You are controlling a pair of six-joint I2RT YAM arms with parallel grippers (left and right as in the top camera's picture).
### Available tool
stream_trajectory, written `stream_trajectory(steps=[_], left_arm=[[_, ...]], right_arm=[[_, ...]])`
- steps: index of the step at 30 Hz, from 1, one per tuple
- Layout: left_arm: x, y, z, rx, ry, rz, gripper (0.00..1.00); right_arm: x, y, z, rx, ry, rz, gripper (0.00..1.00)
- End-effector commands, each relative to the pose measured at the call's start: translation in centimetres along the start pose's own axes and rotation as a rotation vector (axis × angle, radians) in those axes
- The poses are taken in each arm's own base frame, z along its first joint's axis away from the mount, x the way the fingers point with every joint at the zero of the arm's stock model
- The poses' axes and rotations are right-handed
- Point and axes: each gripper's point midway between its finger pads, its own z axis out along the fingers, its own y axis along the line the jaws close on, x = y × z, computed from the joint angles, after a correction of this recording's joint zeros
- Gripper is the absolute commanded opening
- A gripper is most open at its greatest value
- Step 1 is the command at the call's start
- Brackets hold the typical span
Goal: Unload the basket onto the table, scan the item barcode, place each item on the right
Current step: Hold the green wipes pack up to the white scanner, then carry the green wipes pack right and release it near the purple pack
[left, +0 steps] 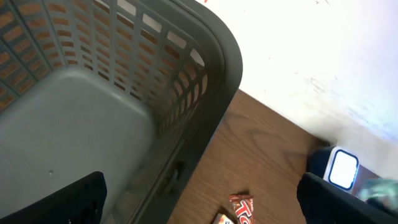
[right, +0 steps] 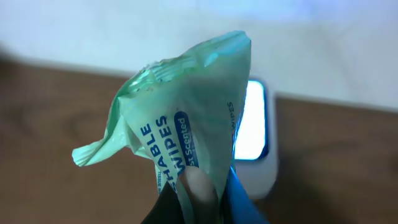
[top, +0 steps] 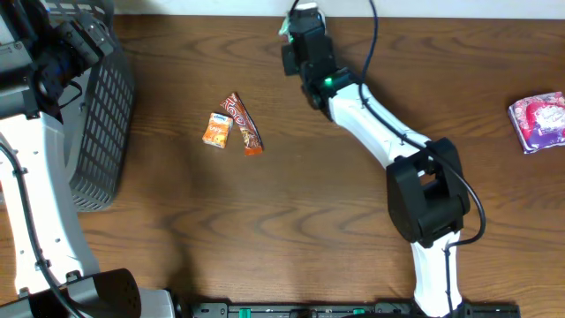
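Green film is filling the right wrist view. The wipes packet (right: pixel 186 124) is standing up like a crumpled cone, and the right gripper (right: pixel 208 202) is pinching it by its lower edge, jaws pressed together on the thin wrapper. Gripping at the edge is leaving both broad faces uncovered, which is probably the reason for holding it there. Just behind the packet, the scanner (right: pixel 252 118) is glowing, with its bright window showing past the packet's right side. The scanner is sitting at the far edge of the table (top: pixel 265 230), against the pale wall (right: pixel 311 37). From overhead, the right arm is reaching across to that spot, so the item is hanging directly in front of the window. No barcode is showing on the face turned toward the camera. It may be lying on the hidden side facing the scanner, but that cannot be told from here. The left gripper (left: pixel 202 202) is hovering over the grey basket (left: pixel 230 56) at the left of the table, jaws spread wide and carrying nothing. It is likely waiting there out of the scanning arm's way. 2 snack packets (top: pixel 231 126) are lying just beside each other mid-table, and a pink packet (top: pixel 538 122) is sitting well apart at the right edge, all 3 seemingly waiting their turn.
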Motion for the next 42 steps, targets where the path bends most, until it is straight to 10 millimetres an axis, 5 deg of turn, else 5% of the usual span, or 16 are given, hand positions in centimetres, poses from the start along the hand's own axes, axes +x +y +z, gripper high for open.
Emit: stream_trajectory(steps=[1,8,21,27,32,34,42], left_arm=[[-0.4,-0.2,-0.6,0.005,-0.015,-0.007,0.98],[-0.4,-0.2,-0.6,0.005,-0.016,-0.007,0.98],[-0.4,-0.2,-0.6,0.005,-0.015,-0.007,0.98],[-0.4,-0.2,-0.6,0.005,-0.015,-0.007,0.98],[-0.4,-0.2,-0.6,0.005,-0.015,-0.007,0.98],[-0.4,-0.2,-0.6,0.005,-0.015,-0.007,0.98],[-0.4,-0.2,-0.6,0.005,-0.015,-0.007,0.98]], right_arm=[[-0.4,-0.2,1.2,-0.019,-0.035,-0.001,0.01],[0.6,-1.2,4.0,-0.005,-0.091,0.024,0.01],[-0.2,-6.4,4.5,0.076,-0.092,0.073,0.01],[-4.2,-14.5,1.2,0.207,-0.116,0.197,0.01],[-5.2,-24.7,-3.2,0.407,-0.070,0.248,0.01],[-3.7,-30.1,-5.4,0.535,-0.004,0.271,0.01],[6.8,-44.1,-10.7,0.808,0.251,0.540,0.01]])
